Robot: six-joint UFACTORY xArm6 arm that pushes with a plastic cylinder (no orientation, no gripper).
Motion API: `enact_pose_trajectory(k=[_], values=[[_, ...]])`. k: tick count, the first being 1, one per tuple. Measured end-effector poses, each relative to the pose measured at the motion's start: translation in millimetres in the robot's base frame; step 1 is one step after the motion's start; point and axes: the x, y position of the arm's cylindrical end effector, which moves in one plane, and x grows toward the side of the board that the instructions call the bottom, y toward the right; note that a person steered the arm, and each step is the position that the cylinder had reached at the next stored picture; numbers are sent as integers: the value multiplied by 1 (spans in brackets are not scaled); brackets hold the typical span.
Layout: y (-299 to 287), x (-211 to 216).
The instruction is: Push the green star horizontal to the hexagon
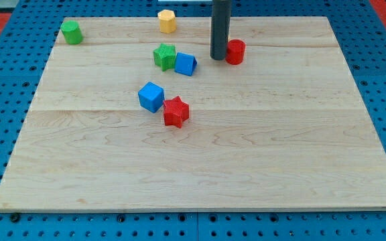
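Note:
The green star point(164, 55) lies in the upper middle of the wooden board point(200, 167), touching a blue block point(185, 63) on its right. A yellow hexagon point(167, 21) sits near the view's top edge, above the star. My tip point(218, 57) is down on the board to the right of the blue block, just left of a red cylinder point(235, 51) and close against it. The tip is apart from the green star, with the blue block between them.
A green cylinder-like block point(72, 32) sits at the board's top left corner. A blue cube point(151, 96) and a red star point(175, 111) touch each other near the board's middle. Blue pegboard surrounds the board.

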Motion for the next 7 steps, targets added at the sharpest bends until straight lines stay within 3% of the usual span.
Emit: enact_pose_trajectory(k=[2, 3, 5, 7], values=[[-100, 44], [-112, 18], [-110, -30], [-24, -71]])
